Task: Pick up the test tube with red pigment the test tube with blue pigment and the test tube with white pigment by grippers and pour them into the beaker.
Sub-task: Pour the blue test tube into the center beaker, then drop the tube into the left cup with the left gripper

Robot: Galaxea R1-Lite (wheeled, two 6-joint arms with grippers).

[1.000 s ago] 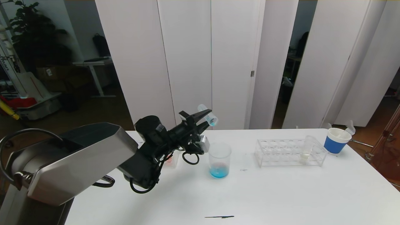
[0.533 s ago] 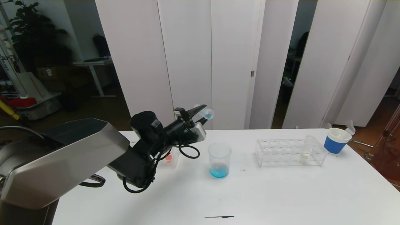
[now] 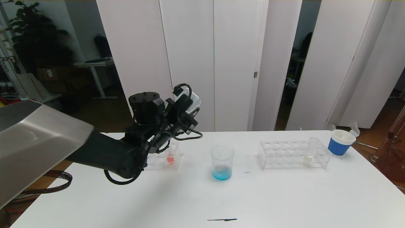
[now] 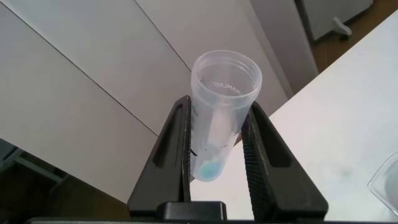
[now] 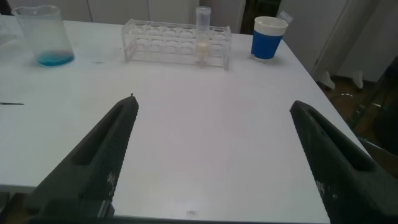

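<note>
my left gripper point(image 4: 216, 146) clamped on slim clear test tube with blue pigment point(image 4: 219, 112), raised left of clear cylindrical beaker point(image 3: 222, 162) holding blue liquid, my right gripper point(image 5: 217, 152) spread wide, empty, white-pigment tube point(image 3: 310, 153) in clear rack point(image 3: 286, 155)

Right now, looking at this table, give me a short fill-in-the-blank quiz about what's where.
1. The liquid in the beaker is ____.
2. The left tool is shut on a ____.
3. The test tube with white pigment stands in the clear ____.
4. Beyond that stands a blue paper ____.

Answers: blue; test tube; rack; cup
</note>
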